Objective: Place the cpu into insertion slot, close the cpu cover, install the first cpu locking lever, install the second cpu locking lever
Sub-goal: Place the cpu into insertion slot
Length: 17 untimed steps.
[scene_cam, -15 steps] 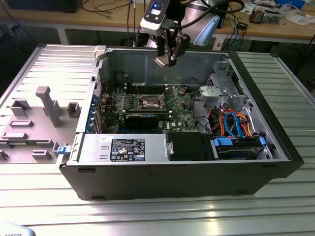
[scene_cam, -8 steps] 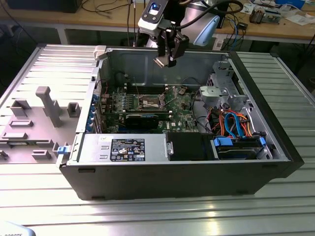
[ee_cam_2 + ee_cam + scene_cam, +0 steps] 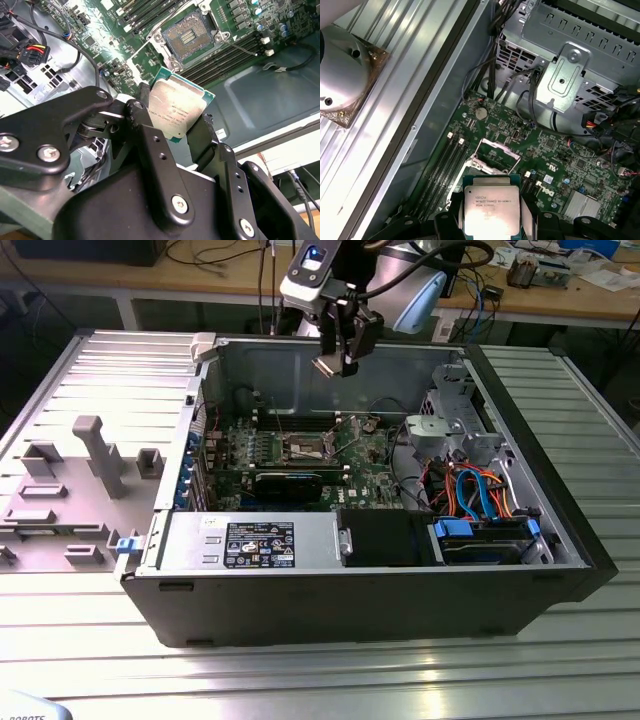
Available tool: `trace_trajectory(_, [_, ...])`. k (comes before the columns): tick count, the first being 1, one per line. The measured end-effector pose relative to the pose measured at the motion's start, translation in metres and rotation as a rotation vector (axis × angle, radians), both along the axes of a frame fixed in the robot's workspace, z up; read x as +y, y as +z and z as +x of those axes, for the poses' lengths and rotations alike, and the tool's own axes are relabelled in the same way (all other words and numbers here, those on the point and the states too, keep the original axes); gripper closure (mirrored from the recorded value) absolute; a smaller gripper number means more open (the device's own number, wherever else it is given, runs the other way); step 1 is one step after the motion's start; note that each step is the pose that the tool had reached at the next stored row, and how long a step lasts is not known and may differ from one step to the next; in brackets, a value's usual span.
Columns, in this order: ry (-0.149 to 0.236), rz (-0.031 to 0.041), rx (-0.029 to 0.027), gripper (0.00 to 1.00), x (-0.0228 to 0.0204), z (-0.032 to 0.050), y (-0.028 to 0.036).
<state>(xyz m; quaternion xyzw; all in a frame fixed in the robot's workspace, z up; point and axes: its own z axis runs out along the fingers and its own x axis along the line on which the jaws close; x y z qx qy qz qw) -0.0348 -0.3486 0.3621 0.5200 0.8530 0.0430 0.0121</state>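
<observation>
In the exterior view the hand is seen in the air above the open computer case, well apart from the green board on the case floor. The cpu is gripped by opposite edges between the black fingers, so the hand is closed on the chip. The chip's dull silver top is turned to the camera in both wrist views. The insertion slot lies uncovered on the board below, its contact field exposed in the second wrist view. The chip is held clear of it, not touching. A black card is seated near the slot, and the case is carried on a ribbed metal surface.
</observation>
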Motion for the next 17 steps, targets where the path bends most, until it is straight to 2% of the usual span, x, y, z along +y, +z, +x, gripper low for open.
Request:
trace_trajectory(2, [-0.004,-0.0001,0.0,0.46,0.0,0.0,0.0])
trace_trajectory(7, [-0.042,-0.0001,0.0,0.46,0.0,0.0,-0.0006])
trace_trajectory(14, [-0.164,-0.0002,0.0003,0.46,0.0,0.0,-0.0016])
trace_trajectory(17, [-0.171,0.0051,0.0007,0.46,-0.0001,-0.0058,-0.0018])
